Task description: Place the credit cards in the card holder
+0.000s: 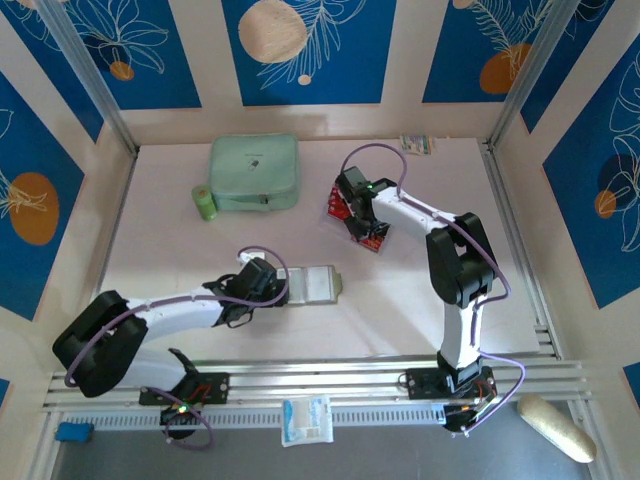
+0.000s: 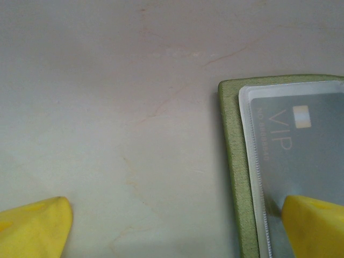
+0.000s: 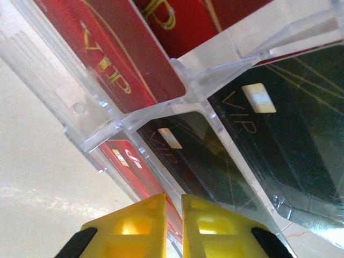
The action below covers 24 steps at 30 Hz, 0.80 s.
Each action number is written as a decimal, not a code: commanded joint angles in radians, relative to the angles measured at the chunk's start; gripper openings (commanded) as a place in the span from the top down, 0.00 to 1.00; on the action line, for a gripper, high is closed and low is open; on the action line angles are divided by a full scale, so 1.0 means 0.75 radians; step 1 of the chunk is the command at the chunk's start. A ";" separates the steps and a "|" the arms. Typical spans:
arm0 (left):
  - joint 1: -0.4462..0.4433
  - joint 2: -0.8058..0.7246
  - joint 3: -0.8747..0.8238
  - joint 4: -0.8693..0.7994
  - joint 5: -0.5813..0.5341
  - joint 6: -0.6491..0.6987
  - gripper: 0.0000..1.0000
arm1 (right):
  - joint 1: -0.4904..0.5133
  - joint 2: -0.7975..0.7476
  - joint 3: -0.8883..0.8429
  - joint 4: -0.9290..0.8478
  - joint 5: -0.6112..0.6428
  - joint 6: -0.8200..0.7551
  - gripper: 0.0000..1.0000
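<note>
**Operator:** What is the state at the near station?

**Technician:** The left hand point(image 2: 176, 215) has its fingers wide apart and holds nothing. One finger sits over the clear pocket of the card holder point(image 2: 228, 161), which lies open and flat on the table point(image 2: 107, 97). That pocket contains one grey card point(image 2: 312, 156).

**Operator:** And farther out?

**Technician:** The credit cards point(image 3: 113, 70), red and black, sit sorted in the compartments of a clear tray point(image 3: 215, 72). The right hand point(image 3: 173, 226) is at the tray, its fingers nearly together at a red card's edge. That edge is not yet clamped.

**Operator:** Handling properties?

**Technician:** Each card is judged light, thin, stiff and glossy, and therefore prone to slip. The recommended hold is a pinch across both faces at an exposed edge. The holder is judged soft and liable to shift, so it needs bracing during insertion.
</note>
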 commanded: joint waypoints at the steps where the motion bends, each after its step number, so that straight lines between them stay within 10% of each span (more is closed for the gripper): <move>1: 0.013 0.017 0.006 -0.018 -0.019 0.014 0.00 | 0.025 0.008 -0.020 -0.002 -0.054 -0.025 0.85; 7: 0.014 0.022 0.014 -0.021 -0.019 0.014 0.00 | 0.032 0.019 -0.019 -0.004 -0.056 -0.042 0.85; 11: 0.014 0.024 0.018 -0.018 -0.015 0.014 0.00 | 0.032 0.019 -0.013 -0.006 -0.053 -0.049 0.63; 24: 0.013 0.019 0.015 -0.017 -0.015 0.014 0.00 | 0.015 0.036 -0.011 -0.021 -0.150 -0.060 0.70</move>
